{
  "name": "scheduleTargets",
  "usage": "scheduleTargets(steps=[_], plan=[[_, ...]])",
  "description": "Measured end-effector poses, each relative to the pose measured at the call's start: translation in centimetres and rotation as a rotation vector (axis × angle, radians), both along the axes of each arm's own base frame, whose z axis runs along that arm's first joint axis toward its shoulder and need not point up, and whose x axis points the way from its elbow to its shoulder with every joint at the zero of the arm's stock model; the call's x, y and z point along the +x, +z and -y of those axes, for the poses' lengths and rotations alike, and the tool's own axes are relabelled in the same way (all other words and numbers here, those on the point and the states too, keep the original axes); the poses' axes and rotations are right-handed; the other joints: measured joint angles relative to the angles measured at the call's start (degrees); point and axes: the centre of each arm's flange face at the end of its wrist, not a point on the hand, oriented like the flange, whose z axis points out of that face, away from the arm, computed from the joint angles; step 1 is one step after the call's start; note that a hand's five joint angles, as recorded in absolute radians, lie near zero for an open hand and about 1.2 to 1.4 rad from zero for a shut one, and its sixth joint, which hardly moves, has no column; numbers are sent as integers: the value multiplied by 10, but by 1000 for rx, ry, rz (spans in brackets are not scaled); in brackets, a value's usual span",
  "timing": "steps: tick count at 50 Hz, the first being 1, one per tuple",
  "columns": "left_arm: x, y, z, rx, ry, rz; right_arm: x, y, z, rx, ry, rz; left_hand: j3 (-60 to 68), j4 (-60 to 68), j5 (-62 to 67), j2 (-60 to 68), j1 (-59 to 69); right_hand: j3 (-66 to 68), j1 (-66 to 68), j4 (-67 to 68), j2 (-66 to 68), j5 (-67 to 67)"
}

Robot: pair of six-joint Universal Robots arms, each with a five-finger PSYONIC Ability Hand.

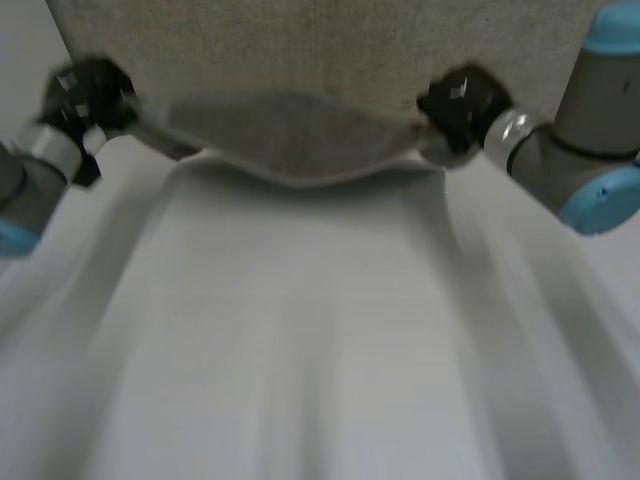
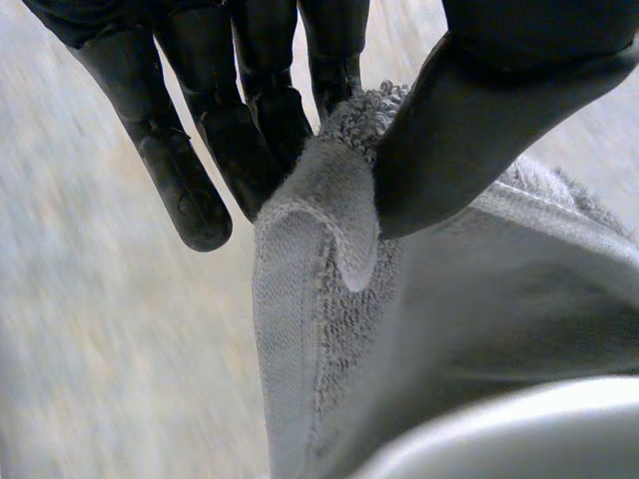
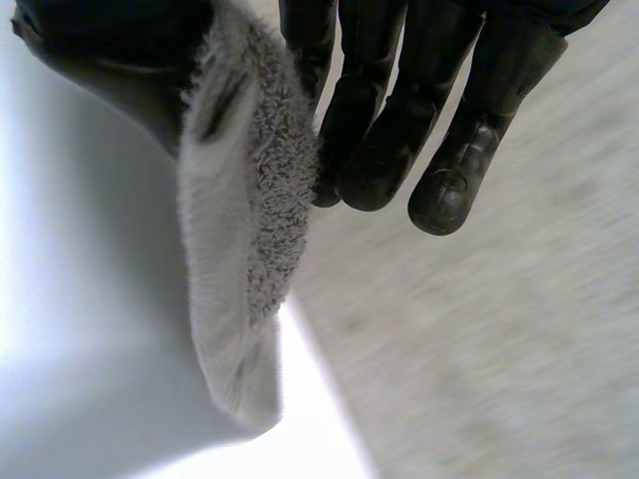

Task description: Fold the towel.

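A grey towel [image 1: 290, 135] hangs lifted between my two hands, its held edge sagging in the middle. My left hand [image 1: 90, 95] pinches the towel's left corner [image 2: 319, 210] between thumb [image 2: 469, 130] and fingers [image 2: 250, 110]. At the other end my right hand [image 1: 460, 105] pinches the right corner [image 3: 245, 200] between thumb [image 3: 110, 60] and fingers [image 3: 389, 110]. Both hands are raised above the table.
A rough grey surface spreads beyond the table's far side behind the hands. Bare white table lies in front of the lifted edge. Both grey arms come in from the sides.
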Motion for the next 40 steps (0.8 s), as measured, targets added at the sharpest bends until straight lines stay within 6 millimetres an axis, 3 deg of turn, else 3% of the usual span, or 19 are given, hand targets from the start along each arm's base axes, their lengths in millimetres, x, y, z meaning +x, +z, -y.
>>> scheduleTargets(steps=[5,8,11,17,23,29,40], plan=[[1,-59,-22,108,-68,28,-10,-57,-13,172,3,-98,0,0,0,0,0,0,0,0,0,0],[0,-77,-34,138,-90,49,-14,-79,-23,227,8,-150,0,0,0,0,0,0,0,0,0,0],[3,-82,-40,140,-92,76,-18,-86,-31,247,12,-177,1,0,0,0,0,0,0,0,0,0],[15,-60,-47,105,-62,143,-25,-63,-51,223,12,-183,2,0,0,0,0,0,0,0,0,0],[26,-25,-59,110,-33,162,-34,-20,-75,159,0,-157,2,0,0,0,0,0,0,0,0,0],[39,-4,-79,171,-7,154,-51,10,-94,117,-35,-142,2,0,0,0,0,0,0,0,0,0],[49,-3,-119,273,-67,136,-88,37,-104,118,-124,-141,2,0,0,0,0,0,0,0,0,0]])
